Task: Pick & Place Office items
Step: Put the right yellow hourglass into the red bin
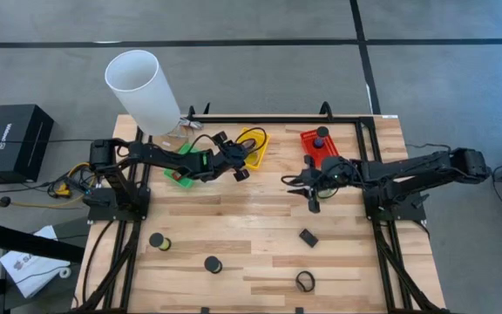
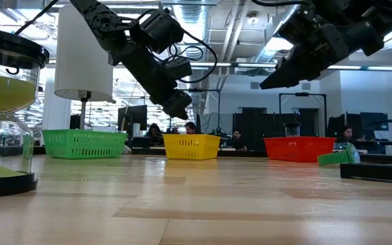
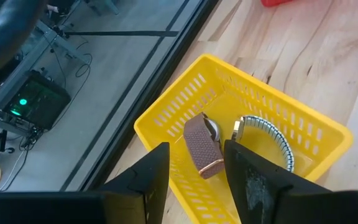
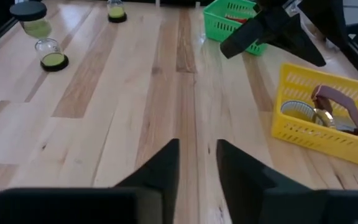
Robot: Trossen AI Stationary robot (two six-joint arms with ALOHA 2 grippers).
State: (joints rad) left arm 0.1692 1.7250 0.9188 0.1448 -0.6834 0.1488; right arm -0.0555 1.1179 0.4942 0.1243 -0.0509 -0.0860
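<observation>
My left hand (image 3: 194,171) hovers half-open and empty over the yellow basket (image 3: 166,118); my right hand (image 4: 197,165), also empty, waits mid-table. Items (image 1: 157,241) lie far off, so a long reach risks clipping baskets.

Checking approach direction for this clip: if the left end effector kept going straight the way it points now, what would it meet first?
Probably the brown watch strap lying in the yellow basket: the left end effector, fingers open, points at a slant down at it. Depth is unclear; the metal band lies just beside.
</observation>
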